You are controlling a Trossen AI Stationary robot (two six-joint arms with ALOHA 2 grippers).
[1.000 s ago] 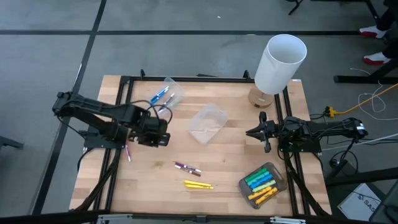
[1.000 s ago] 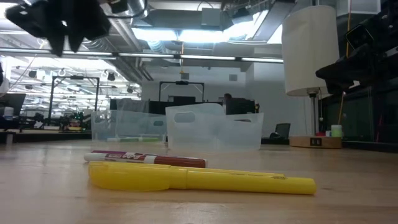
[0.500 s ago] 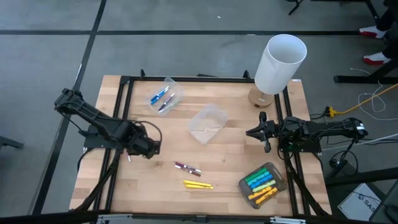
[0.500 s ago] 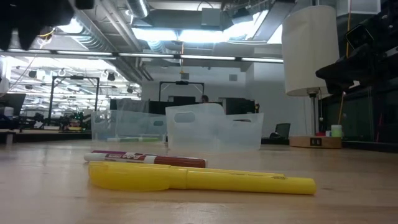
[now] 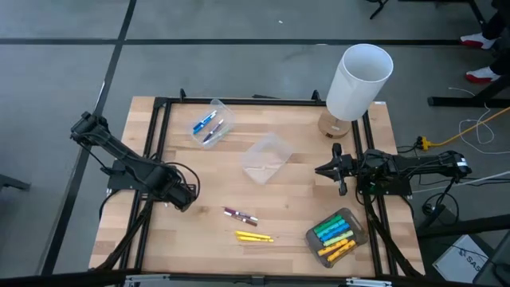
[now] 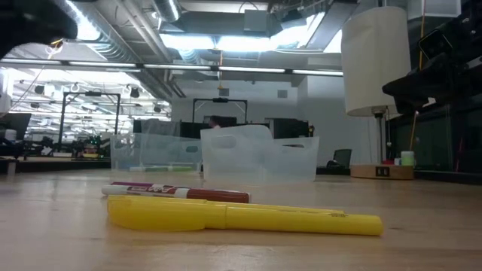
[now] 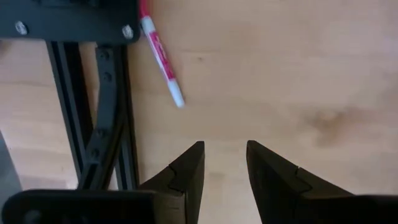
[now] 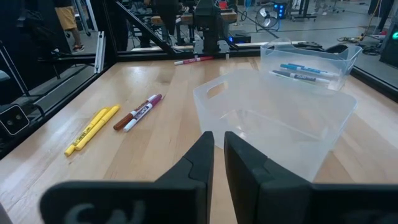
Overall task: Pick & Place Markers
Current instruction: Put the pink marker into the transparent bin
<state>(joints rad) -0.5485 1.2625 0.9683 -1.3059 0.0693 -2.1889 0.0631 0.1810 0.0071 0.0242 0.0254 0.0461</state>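
**Left arm pulls back to the stray marker at the desk's left rail**

The desk (image 5: 295,199) carries three tubs: one far left (image 5: 213,123) with blue and purple markers, an empty middle one (image 5: 266,156), and a near-right one (image 5: 336,235) with green and yellow markers. The left tool (image 5: 182,196) has swung from the far-left tub towards the near left; its fingers stand apart, empty, above a red-and-white marker (image 7: 160,57) by the rail, likely next. The right tool (image 5: 333,170) waits, nearly closed, empty. Two pairs lie near centre: maroon (image 5: 239,214), yellow (image 5: 253,237).
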